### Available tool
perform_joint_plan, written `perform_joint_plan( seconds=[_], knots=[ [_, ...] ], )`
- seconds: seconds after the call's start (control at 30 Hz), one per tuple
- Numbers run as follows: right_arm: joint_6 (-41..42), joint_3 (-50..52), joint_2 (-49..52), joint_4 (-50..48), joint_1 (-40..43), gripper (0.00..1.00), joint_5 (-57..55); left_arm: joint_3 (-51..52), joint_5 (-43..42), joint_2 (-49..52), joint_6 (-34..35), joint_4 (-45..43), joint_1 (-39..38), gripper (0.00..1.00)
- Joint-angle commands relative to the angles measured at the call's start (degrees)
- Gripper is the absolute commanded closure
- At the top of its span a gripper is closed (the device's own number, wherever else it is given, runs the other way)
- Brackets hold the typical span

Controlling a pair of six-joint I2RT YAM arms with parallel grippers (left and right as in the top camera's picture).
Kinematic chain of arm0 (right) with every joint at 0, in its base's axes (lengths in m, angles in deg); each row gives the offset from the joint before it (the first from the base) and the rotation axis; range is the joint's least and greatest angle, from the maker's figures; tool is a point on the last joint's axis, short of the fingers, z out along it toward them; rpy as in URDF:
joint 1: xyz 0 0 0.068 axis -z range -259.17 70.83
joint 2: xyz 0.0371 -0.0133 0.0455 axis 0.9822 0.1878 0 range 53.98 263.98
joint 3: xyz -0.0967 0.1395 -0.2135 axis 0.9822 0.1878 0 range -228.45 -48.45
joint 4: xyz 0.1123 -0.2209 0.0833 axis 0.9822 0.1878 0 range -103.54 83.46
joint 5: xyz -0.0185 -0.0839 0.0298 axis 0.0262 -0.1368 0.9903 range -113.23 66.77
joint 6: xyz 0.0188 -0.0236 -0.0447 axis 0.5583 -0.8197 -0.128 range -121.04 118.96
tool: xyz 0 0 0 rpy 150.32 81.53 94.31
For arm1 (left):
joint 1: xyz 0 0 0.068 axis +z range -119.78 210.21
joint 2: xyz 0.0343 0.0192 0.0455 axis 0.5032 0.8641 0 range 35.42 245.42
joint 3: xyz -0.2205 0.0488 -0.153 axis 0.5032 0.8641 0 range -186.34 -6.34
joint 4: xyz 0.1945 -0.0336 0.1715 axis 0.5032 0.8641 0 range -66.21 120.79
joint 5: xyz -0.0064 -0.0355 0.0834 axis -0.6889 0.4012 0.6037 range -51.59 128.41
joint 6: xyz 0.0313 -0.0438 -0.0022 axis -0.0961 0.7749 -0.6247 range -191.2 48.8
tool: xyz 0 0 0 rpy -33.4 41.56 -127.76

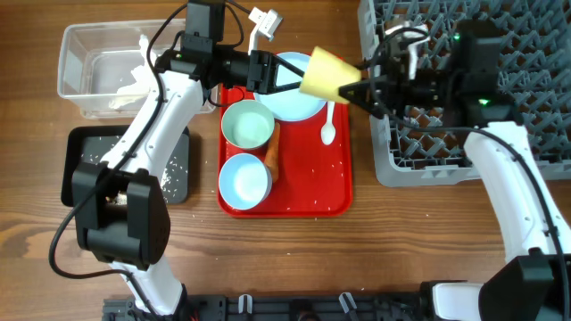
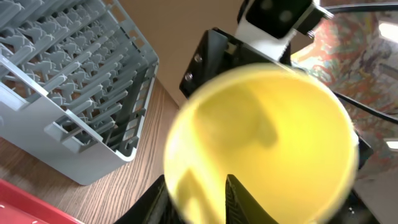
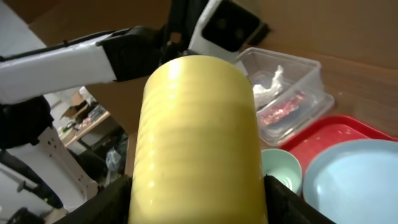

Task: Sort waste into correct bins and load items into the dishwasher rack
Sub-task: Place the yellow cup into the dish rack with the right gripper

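Nearest you on the red tray [image 1: 312, 178] sit the blue bowl [image 1: 244, 178], the carrot [image 1: 274, 150] and the mint bowl [image 1: 247, 125], the carrot lying against both bowls. The spoon [image 1: 328, 125] lies just right of them. Off to the left is the black tray [image 1: 85, 143], dotted with white grains.

Above the plate [image 1: 290, 100], clear of the table, the cup [image 1: 326, 76] hangs on its side between your two arms. Your right gripper [image 1: 355, 89] is clamped around its base end, one finger on each side of the cup. Your left gripper [image 1: 294, 76] faces the open mouth. Its fingers [image 2: 239, 199] appear to straddle the rim, one inside and one outside, but the blur hides whether they pinch it or stand clear.

That is your main risk. If you pull the right arm away while the left has any bite on the rim, the cup will likely twist in the right grip and drop onto the dishes below. The cup looks smooth and tapered, so a sideways tug could slide it out.

Farther off, the rack [image 1: 419, 169] waits on the right. The cup must be turned before it goes in, or its rim may catch the pegs. The tub [image 1: 76, 85] sits far left and plays no part in this move.
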Motion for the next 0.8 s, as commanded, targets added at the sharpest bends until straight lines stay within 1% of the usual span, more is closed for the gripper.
perform_joint_plan(
  seconds=[0.0,0.2,0.33,0.47,0.57,0.7,0.77],
  knots=[
    [-0.24,0.37,0.57,2.73,3.45,0.46,1.22,-0.85,-0.55,-1.38,-0.11,-0.20,0.50,0.71],
    [-1.29,0.37,0.57,7.41,7.82,0.46,0.02,-0.85,-0.50,-1.38,-0.11,-0.20,0.76,0.71],
    [0.70,0.37,0.07,10.51,10.64,0.46,-4.50,-0.85,1.75,-1.38,-0.11,-0.15,0.76,0.71],
    [3.50,0.09,-1.90,15.82,12.98,0.45,-16.17,-0.85,5.99,-1.38,-0.11,-0.04,0.76,0.71],
    [4.76,-1.38,-3.41,21.59,13.55,0.46,-27.34,-0.85,12.22,-1.38,-0.11,1.62,0.76,0.70],
    [4.96,-7.13,-5.07,32.85,13.53,0.48,-43.87,-0.85,19.69,-1.38,-0.13,5.99,0.76,0.64],
    [4.94,-10.21,-5.25,37.35,13.53,0.49,-48.83,-0.85,21.88,-1.38,-0.15,7.69,0.74,0.63]
  ],
)
